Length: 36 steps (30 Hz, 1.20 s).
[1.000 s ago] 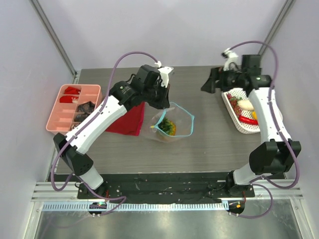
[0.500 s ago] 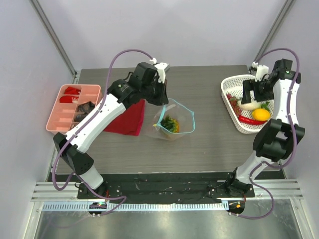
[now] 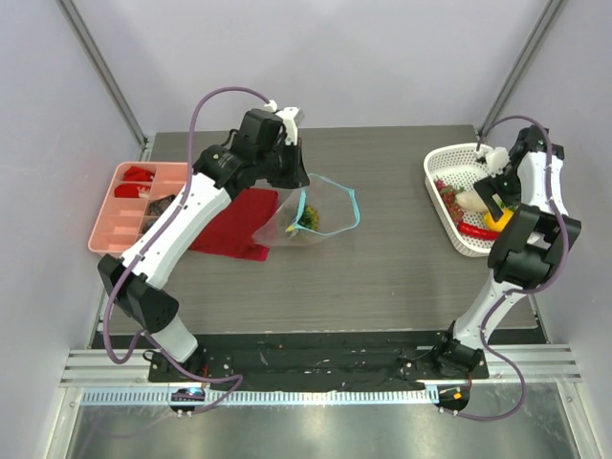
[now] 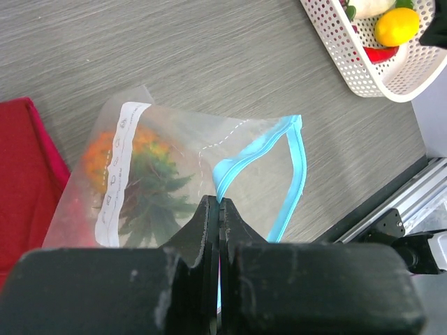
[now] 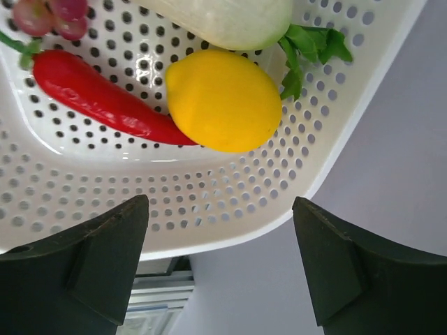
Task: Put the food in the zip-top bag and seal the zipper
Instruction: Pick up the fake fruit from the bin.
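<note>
The clear zip-top bag (image 3: 320, 203) lies mid-table with its mouth open; an orange-yellow pineapple with green leaves (image 3: 308, 221) is inside. My left gripper (image 3: 292, 178) is shut on the teal zipper (image 4: 222, 171) at the far end of the bag's mouth, next to the white label (image 4: 115, 174) and the pineapple (image 4: 143, 178). My right gripper (image 3: 491, 195) hangs open and empty over the white basket (image 3: 469, 251). In the right wrist view the gripper (image 5: 218, 223) is close above a yellow-orange fruit (image 5: 223, 98), a red chili (image 5: 98, 98) and a white radish (image 5: 230, 17).
A folded red cloth (image 3: 234, 222) lies under the bag's left edge. A pink divided tray (image 3: 129, 206) sits at the far left. The basket (image 5: 209, 202) stands at the table's right edge, close to the wall. Small red bits (image 5: 49, 14) lie in it.
My left gripper has pulled the bag up and left, partly onto the red cloth. My right arm has swung from the basket's left edge out over the basket at the right.
</note>
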Available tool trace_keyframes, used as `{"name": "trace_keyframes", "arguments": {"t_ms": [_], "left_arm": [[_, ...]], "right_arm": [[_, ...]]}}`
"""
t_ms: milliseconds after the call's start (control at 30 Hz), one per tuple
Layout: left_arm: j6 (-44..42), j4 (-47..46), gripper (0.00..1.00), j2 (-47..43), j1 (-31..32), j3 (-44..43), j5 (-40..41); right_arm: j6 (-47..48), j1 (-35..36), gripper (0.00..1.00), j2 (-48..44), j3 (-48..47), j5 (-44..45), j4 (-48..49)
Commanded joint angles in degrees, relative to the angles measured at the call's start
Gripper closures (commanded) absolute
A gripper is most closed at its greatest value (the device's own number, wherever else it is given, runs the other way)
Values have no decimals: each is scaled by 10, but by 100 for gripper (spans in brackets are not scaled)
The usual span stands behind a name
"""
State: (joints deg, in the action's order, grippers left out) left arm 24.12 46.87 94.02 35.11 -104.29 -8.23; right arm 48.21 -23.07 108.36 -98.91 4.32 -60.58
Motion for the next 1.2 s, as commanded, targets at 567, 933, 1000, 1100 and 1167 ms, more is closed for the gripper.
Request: {"name": "trace_keyframes", "arguments": {"t_ms": [567,933,1000,1100,1167], "left_arm": [[14,-32,100,8,-1,-21,-27],[9,-28,100,-1,-7,-14,-21],[10,-28,100,1,-7,-14,-22],[12,-28,100,2,-9,-14,-24],[14,-27,100,2,-11,-13,-25]], "right_arm": [[151,20,5,111,48,44,104],[159,28,47,74,50,44,93],[159,27,55,63,44,34,85],[153,27,61,39,29,17,56],[146,26,64,24,16,4,41]]}}
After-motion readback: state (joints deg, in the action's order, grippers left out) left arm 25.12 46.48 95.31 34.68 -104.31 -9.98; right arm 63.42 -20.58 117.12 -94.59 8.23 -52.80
